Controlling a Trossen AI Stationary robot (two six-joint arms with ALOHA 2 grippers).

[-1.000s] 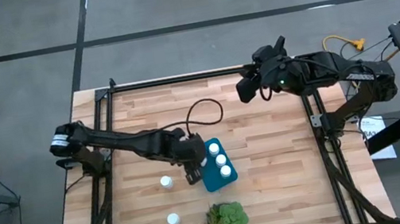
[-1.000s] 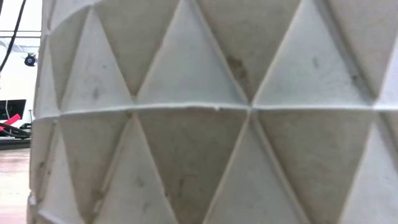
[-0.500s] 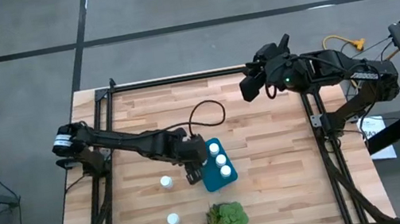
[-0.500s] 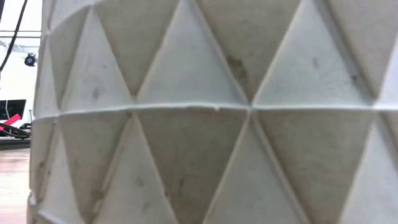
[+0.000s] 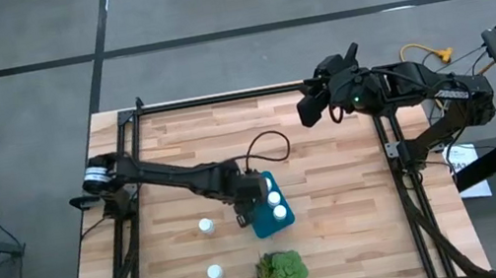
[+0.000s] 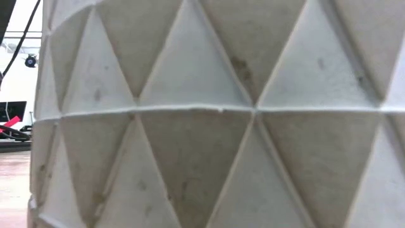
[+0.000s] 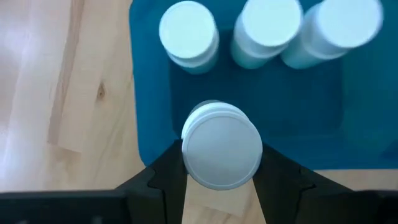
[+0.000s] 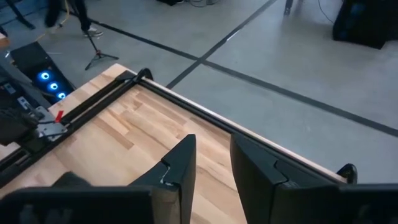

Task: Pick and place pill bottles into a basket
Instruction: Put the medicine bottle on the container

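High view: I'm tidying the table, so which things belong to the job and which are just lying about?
Job: six small white capped pill bottles, one in the left end effector; teal rectangular basket.
Lying about: leafy green plant.

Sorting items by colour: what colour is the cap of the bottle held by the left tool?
White. The held pill bottle has a plain round white cap, clearest in the left wrist view.

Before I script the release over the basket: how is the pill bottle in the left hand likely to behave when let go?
The pill bottle looks rigid and probably light. The left hand grips its smooth round sides, so it could slip. Released over the basket, it would probably stand like the three bottles inside; tipped, it could roll.
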